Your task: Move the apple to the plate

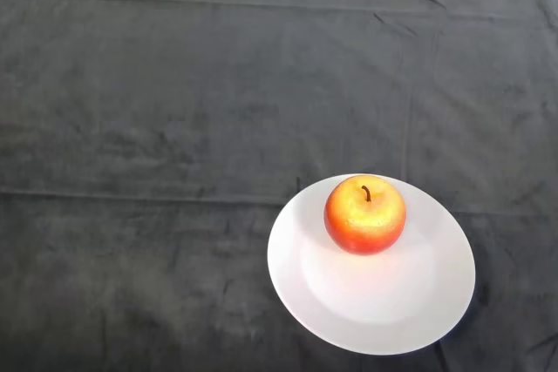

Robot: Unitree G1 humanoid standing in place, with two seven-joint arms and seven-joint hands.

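A red and yellow apple (365, 213) with a dark stem stands upright on a white round plate (349, 302). The apple rests on the plate's far part, near its rim. The plate lies on the dark cloth at the lower right of the head view.
The dark grey cloth (174, 128) covers the whole table and shows creases. The table's far edge runs along the top of the view.
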